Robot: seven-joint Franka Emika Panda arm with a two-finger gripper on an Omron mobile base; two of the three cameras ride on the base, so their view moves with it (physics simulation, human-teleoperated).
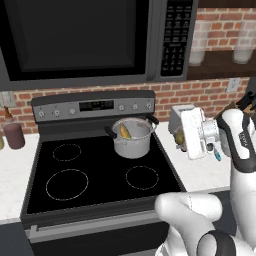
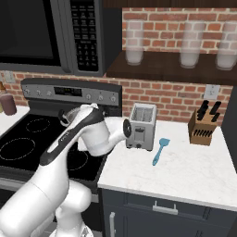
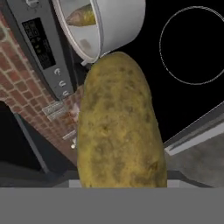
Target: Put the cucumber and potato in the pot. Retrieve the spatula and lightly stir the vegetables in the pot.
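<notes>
**Q:** On the stovetop (image 1: 100,175), where's everything sitting?

**A:** Steel pot (image 1: 132,140) is on the back right burner, cucumber (image 1: 124,131) already inside. Potato (image 3: 120,131) fills the hand view, pot at 12 o'clock from it.

**Q:** And the claw?

**A:** Gripper (image 1: 179,139) is partway closed, clamped on the potato just beside the toaster (image 2: 142,126). Spatula (image 2: 159,150) lies on the counter (image 2: 185,171), at the toaster's 4 o'clock.

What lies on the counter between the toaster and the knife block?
The spatula lies between the toaster and the knife block, in the right base view.
</notes>
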